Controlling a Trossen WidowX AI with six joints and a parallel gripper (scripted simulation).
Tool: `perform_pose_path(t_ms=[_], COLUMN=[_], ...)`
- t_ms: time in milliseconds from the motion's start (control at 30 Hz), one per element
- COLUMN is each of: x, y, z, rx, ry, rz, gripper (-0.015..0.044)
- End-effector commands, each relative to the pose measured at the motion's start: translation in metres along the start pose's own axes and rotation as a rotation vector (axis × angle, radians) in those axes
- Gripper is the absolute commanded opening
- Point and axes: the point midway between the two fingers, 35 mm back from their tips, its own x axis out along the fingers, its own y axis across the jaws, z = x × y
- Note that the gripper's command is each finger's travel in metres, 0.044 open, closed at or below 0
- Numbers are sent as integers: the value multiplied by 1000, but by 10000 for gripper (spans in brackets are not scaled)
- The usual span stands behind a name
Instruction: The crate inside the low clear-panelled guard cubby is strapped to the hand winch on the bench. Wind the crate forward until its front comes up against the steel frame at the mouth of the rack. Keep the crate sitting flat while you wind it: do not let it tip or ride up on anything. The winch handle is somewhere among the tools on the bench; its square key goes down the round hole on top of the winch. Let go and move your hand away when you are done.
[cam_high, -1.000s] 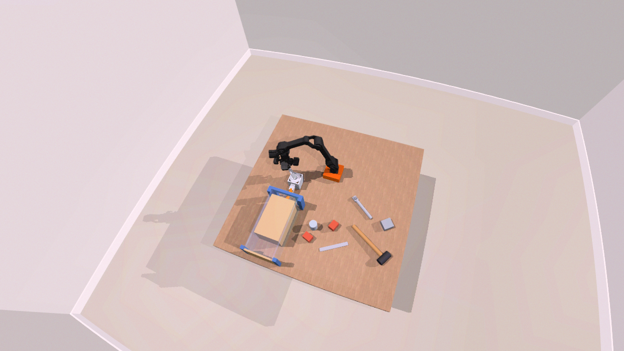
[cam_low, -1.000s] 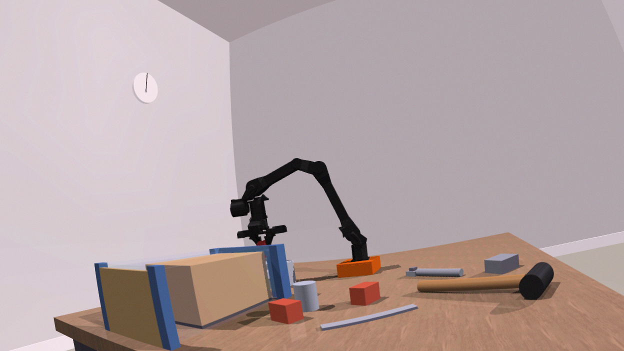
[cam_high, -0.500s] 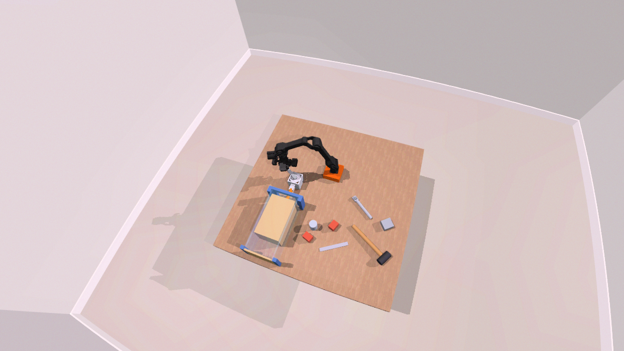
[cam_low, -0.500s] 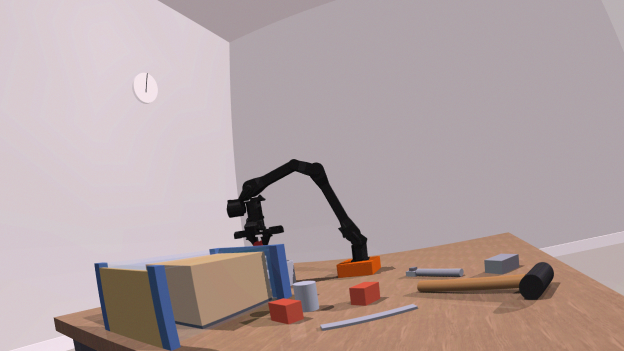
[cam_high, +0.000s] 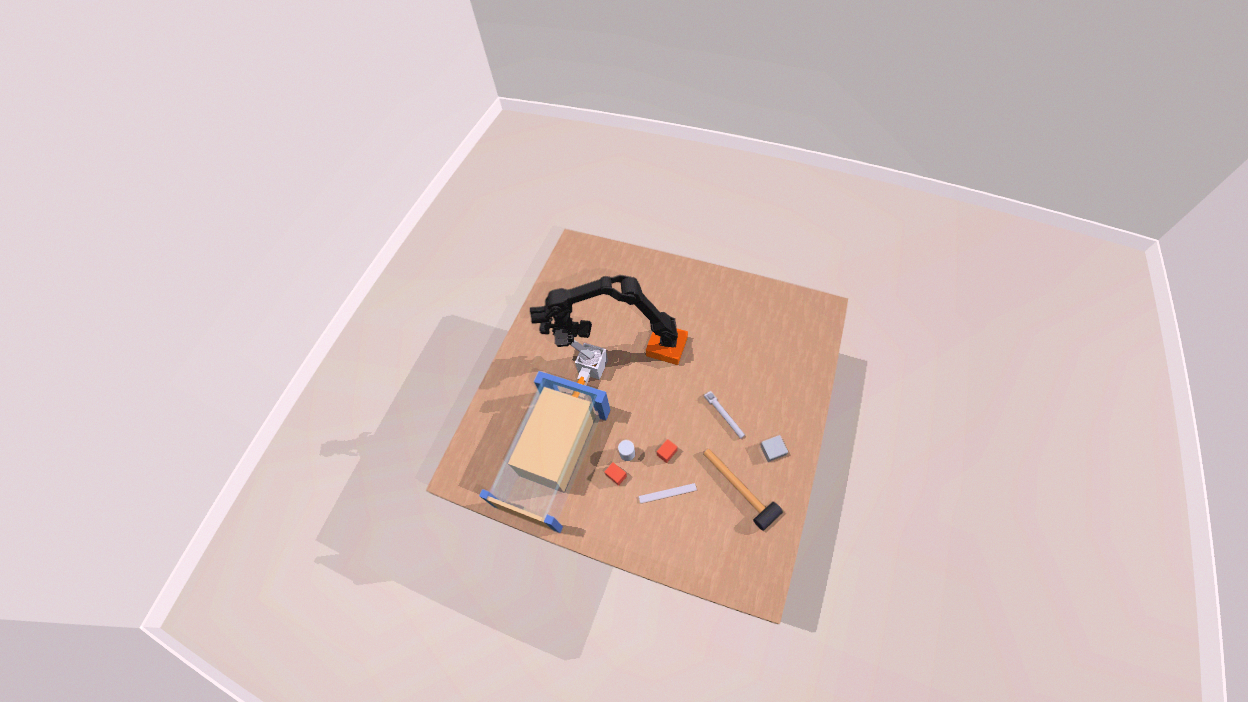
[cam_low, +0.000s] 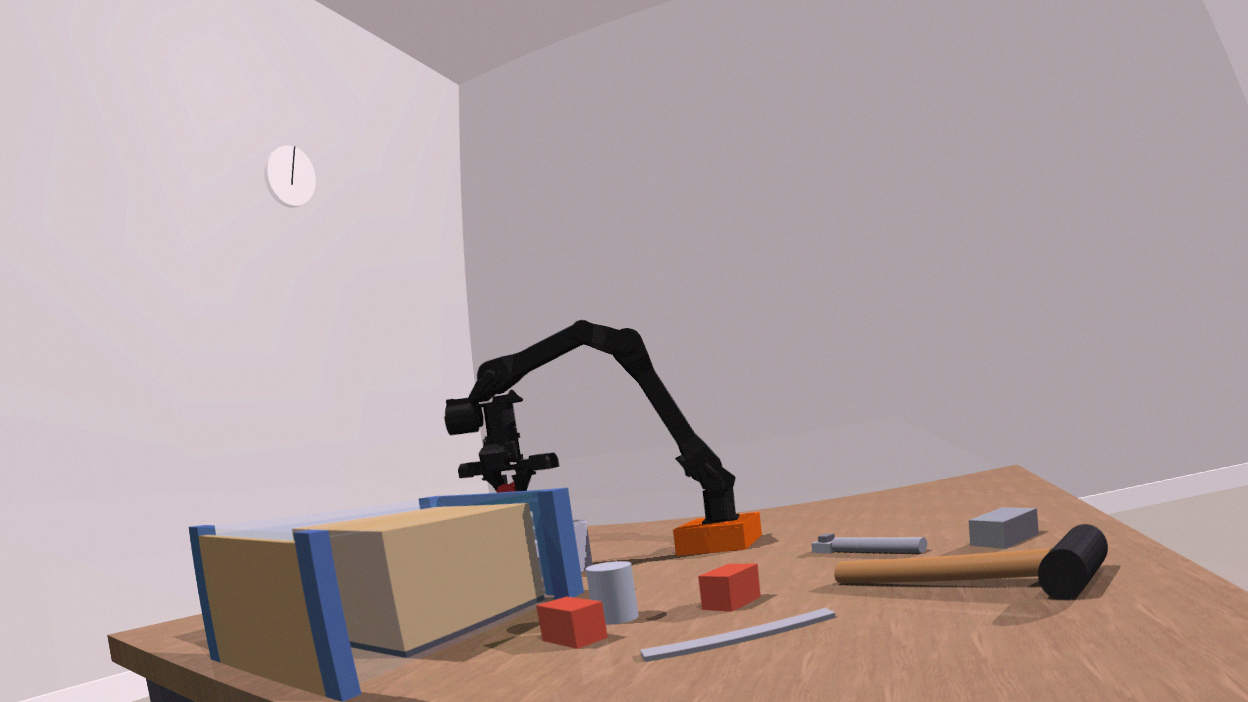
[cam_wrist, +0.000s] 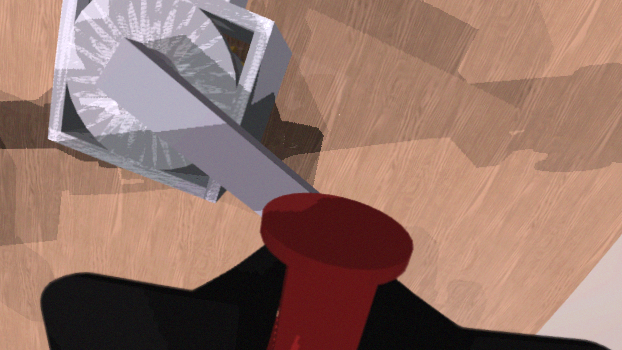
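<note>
The crate (cam_high: 551, 427) (cam_low: 462, 567) sits flat in the clear-panelled cubby, its front close behind the blue frame (cam_high: 606, 401) (cam_low: 559, 541); I cannot tell whether they touch. An orange strap (cam_high: 581, 381) runs from the crate side to the grey winch (cam_high: 597, 370) (cam_low: 580, 545) (cam_wrist: 275, 65). The winch handle's grey arm (cam_wrist: 215, 135) lies across the winch top, its key end over the middle; the key itself is hidden. My gripper (cam_low: 510, 484) (cam_wrist: 315, 243) is shut on the handle's upright red knob (cam_wrist: 335, 235), off to the side of the winch.
Right of the cubby are a grey cylinder (cam_high: 625, 448) (cam_low: 612, 591), two red blocks (cam_high: 666, 450) (cam_high: 616, 473) and a flat bar (cam_high: 667, 494). Farther right are a grey tool (cam_high: 726, 416), a mallet (cam_high: 734, 481) and a grey block (cam_high: 774, 447). My orange base (cam_high: 666, 346) stands beside the winch.
</note>
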Motion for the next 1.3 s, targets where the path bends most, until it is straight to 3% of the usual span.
perform_pose_path(t_ms=[0, 1267], x=[-1, -3], y=[-6, -12], z=[16, 57], rx=[-11, -11], ry=[-25, -29], rz=[-14, -15], gripper=[0, 0])
